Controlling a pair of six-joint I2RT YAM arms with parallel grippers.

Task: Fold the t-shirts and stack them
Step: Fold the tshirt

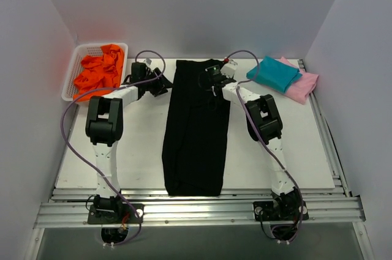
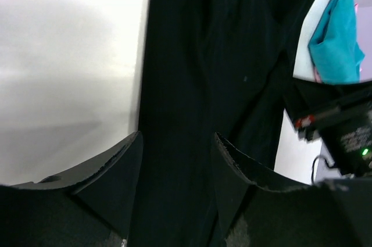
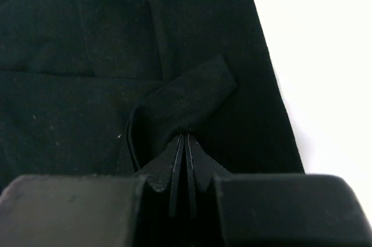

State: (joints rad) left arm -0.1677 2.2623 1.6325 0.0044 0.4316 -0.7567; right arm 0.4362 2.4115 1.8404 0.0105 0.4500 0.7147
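The black t-shirt (image 1: 196, 131) lies as a long strip down the middle of the table, and it fills the right wrist view (image 3: 116, 55). My right gripper (image 1: 213, 76) is at its far right corner. There its jaws (image 3: 185, 136) are shut on a raised fold of the hem. My left gripper (image 1: 156, 82) hovers by the far left edge of the black t-shirt (image 2: 203, 55); its jaws (image 2: 174, 136) stand open with only cloth below them. A folded teal t-shirt (image 1: 274, 73) rests on a pink one (image 1: 305, 85) at the back right.
A white basket (image 1: 69, 92) with orange cloths (image 1: 98, 70) stands at the back left. The teal t-shirt (image 2: 337, 38) and part of the right arm (image 2: 343, 131) show at the right of the left wrist view. White walls close in the table.
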